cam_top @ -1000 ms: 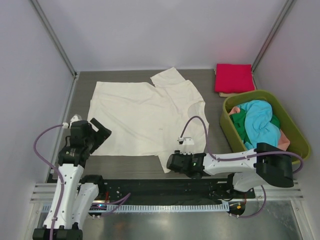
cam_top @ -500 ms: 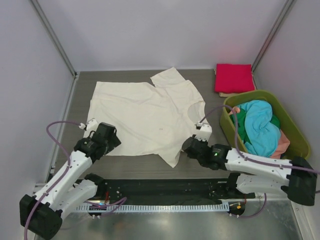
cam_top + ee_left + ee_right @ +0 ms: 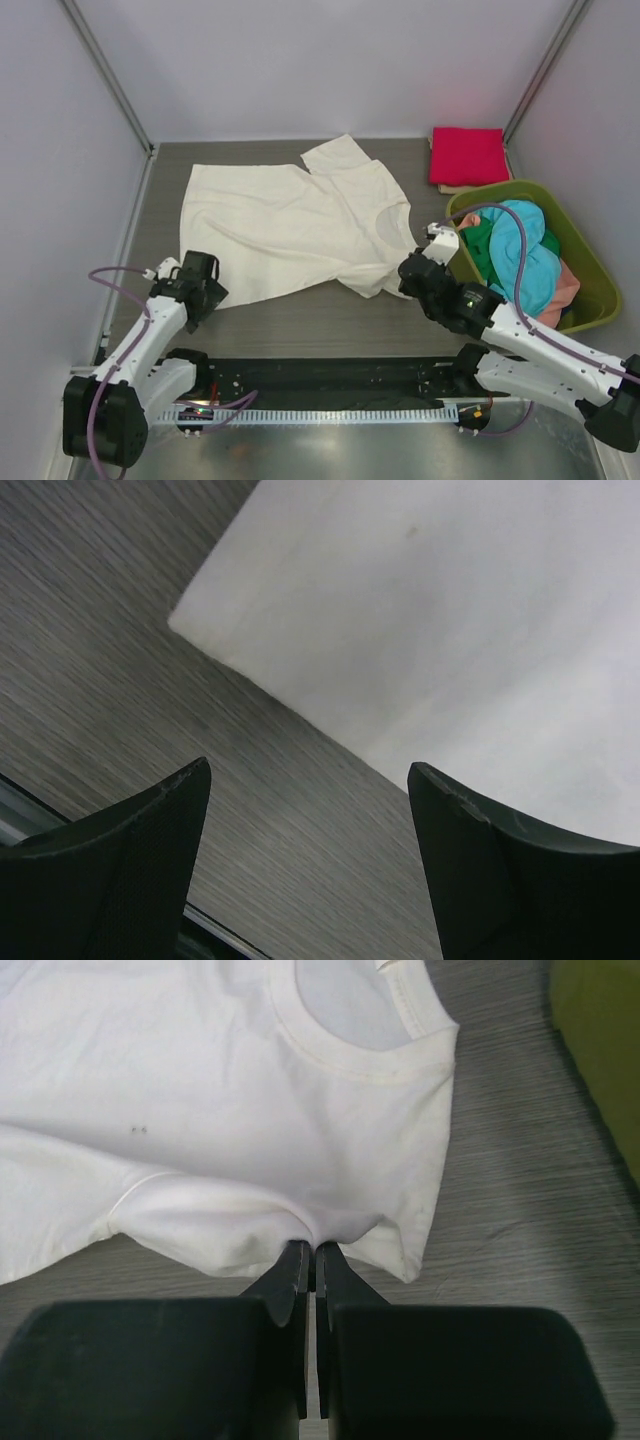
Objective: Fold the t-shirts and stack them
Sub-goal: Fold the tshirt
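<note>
The cream-white t-shirt [image 3: 290,225] lies spread across the middle of the grey table [image 3: 270,325], collar toward the right; the right gripper [image 3: 312,1252] is clamped tight on a bunched fold of its edge below the collar, the cloth puckered at the tips; the left gripper [image 3: 308,768] has its jaws wide apart over bare table just beside the shirt's near left corner, holding nothing; a folded magenta-red t-shirt [image 3: 468,155] sits at the far right, just behind the olive-green basket [image 3: 592,268] holding a turquoise t-shirt [image 3: 515,250] among others.
</note>
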Robot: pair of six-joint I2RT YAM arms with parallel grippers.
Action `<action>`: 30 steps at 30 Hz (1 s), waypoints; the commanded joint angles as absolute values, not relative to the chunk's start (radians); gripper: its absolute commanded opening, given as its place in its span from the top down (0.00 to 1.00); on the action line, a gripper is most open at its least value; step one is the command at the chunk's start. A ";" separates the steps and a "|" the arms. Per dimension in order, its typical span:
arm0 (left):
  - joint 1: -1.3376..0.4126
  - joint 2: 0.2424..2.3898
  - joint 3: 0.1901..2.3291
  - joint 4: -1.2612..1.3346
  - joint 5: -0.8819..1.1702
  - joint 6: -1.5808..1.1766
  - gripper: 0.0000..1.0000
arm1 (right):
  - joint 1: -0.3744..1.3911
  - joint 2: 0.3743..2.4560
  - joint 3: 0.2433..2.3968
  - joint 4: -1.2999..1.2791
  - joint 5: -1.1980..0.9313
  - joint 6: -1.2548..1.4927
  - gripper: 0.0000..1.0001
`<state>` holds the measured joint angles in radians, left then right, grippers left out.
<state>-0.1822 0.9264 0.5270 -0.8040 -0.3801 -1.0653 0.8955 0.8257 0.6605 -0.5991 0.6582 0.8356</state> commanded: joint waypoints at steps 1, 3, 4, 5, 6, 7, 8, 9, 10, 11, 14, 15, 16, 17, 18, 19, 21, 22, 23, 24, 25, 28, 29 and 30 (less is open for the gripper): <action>-0.170 0.953 0.499 -0.747 -0.310 -1.071 0.20 | 0.830 0.836 0.712 -0.597 0.715 0.750 0.99; -0.170 0.953 0.491 -0.744 -0.321 -1.071 0.23 | 0.738 0.842 0.710 -0.592 0.686 0.714 0.99; -0.170 0.948 0.491 -0.747 -0.337 -1.069 0.25 | 0.698 0.845 0.704 -0.571 0.657 0.698 0.99; -0.170 0.950 0.488 -0.747 -0.354 -1.069 0.26 | 0.665 0.842 0.698 -0.555 0.623 0.687 0.99; -0.169 0.950 0.488 -0.736 -0.374 -1.063 0.27 | 0.619 0.836 0.689 -0.539 0.551 0.671 0.99; -0.169 0.959 0.491 -0.735 -0.373 -1.063 0.29 | 0.603 0.838 0.671 -0.510 0.525 0.666 0.99; -0.169 0.965 0.486 -0.714 -0.370 -1.060 0.29 | 0.597 0.839 0.663 -0.499 0.503 0.663 0.99; -0.169 0.972 0.488 -0.707 -0.376 -1.060 0.30 | 0.594 0.842 0.658 -0.492 0.488 0.661 0.99; -0.169 0.992 0.488 -0.701 -0.376 -1.060 0.31 | 0.594 0.853 0.652 -0.485 0.483 0.660 0.99; -0.170 1.002 0.485 -0.674 -0.368 -1.058 0.32 | 0.594 0.857 0.650 -0.483 0.477 0.660 0.99; -0.170 1.043 0.459 -0.594 -0.304 -1.060 0.35 | 0.592 0.861 0.644 -0.476 0.465 0.658 0.99; -0.178 1.055 0.454 -0.580 -0.284 -1.068 0.37 | 0.594 0.861 0.641 -0.471 0.465 0.658 0.99; -0.187 1.064 0.451 -0.569 -0.288 -1.072 0.38 | 0.592 0.864 0.640 -0.468 0.465 0.658 0.99; -0.198 1.074 0.449 -0.562 -0.297 -1.074 0.39 | 0.594 0.870 0.640 -0.466 0.466 0.655 0.99; -0.212 1.090 0.452 -0.558 -0.304 -1.074 0.39 | 0.592 0.874 0.640 -0.468 0.465 0.653 0.99; -0.215 1.097 0.449 -0.557 -0.313 -1.074 0.43 | 0.592 0.877 0.641 -0.468 0.465 0.652 0.99; -0.215 1.100 0.440 -0.549 -0.314 -1.071 0.49 | 0.592 0.884 0.640 -0.466 0.466 0.652 0.99; -0.215 1.095 0.437 -0.542 -0.311 -1.071 0.61 | 0.592 0.887 0.638 -0.465 0.465 0.652 0.99; -0.215 1.092 0.433 -0.534 -0.310 -1.071 0.67 | 0.592 0.890 0.638 -0.466 0.465 0.653 0.99; -0.215 1.089 0.434 -0.534 -0.310 -1.069 0.73 | 0.594 0.894 0.637 -0.465 0.466 0.657 0.99; -0.215 1.078 0.439 -0.534 -0.311 -1.063 0.92 | 0.592 0.896 0.638 -0.465 0.463 0.657 0.99; -0.215 1.025 0.489 -0.584 -0.330 -1.039 1.00 | 0.592 0.900 0.643 -0.466 0.453 0.657 0.99; -0.215 0.999 0.508 -0.630 -0.334 -1.034 1.00 | 0.592 0.897 0.643 -0.468 0.448 0.657 0.99; -0.215 0.974 0.531 -0.656 -0.339 -1.017 1.00 | 0.592 0.894 0.644 -0.469 0.431 0.657 0.99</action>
<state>-0.2096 1.0378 0.4725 -0.5964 -0.3355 -1.0397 0.5976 0.8989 0.6373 -0.5003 0.4488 0.6701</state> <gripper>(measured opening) 0.012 0.042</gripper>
